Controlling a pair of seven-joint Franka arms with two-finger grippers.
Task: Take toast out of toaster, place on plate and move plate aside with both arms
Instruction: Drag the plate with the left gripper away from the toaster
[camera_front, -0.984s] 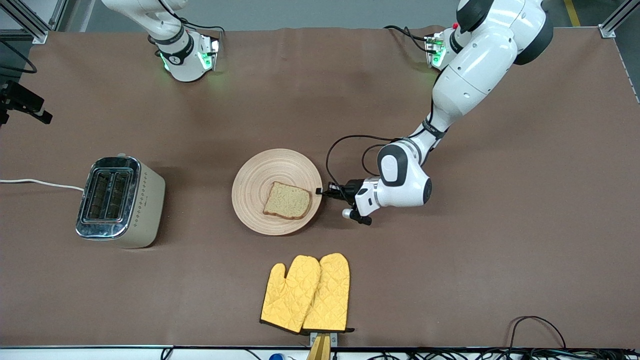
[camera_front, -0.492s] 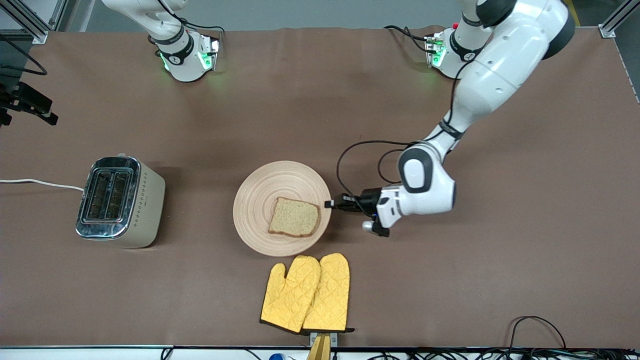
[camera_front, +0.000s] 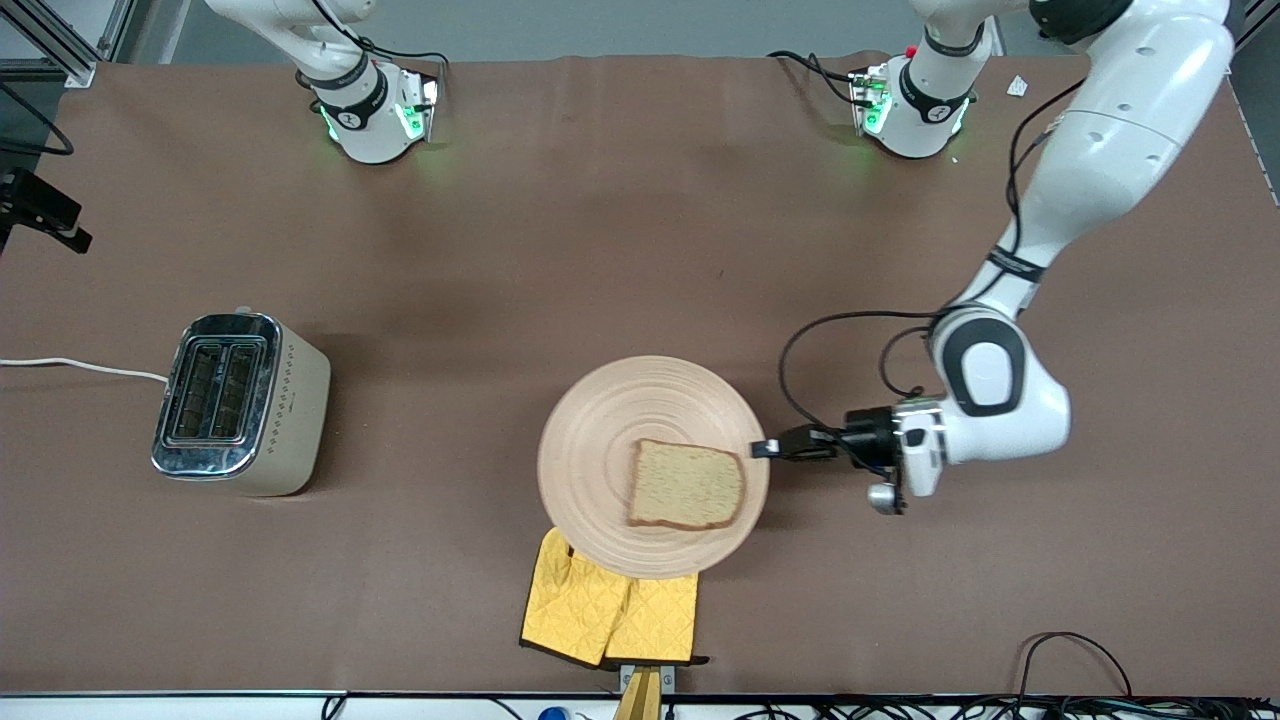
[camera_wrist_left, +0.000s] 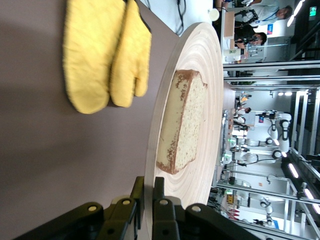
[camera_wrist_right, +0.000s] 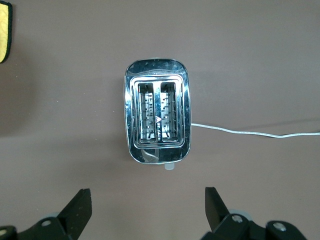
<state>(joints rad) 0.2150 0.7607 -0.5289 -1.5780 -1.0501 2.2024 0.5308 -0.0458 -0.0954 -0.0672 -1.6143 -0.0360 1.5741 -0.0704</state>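
The round pale wooden plate (camera_front: 590, 440) is held by its rim in my left gripper (camera_front: 765, 449), above the table. Its edge nearest the front camera overlaps the tips of the yellow oven mitts (camera_front: 610, 615). The toast (camera_front: 688, 485) lies flat on the plate, toward the gripper's side. In the left wrist view the jaws (camera_wrist_left: 149, 185) are shut on the plate's rim (camera_wrist_left: 165, 100), with the toast (camera_wrist_left: 185, 125) just past them. My right gripper (camera_wrist_right: 147, 200) is open and empty, high over the table by the toaster (camera_wrist_right: 157, 117).
The toaster (camera_front: 240, 403) stands toward the right arm's end of the table, both slots empty, with its white cord (camera_front: 80, 365) running off the table's edge. The mitts also show in the left wrist view (camera_wrist_left: 100, 50). Cables lie along the front edge.
My left gripper has carried the plate with the toast toward the front camera and the left arm's end, so it now overlaps the mitts. The toaster and mitts have not moved.
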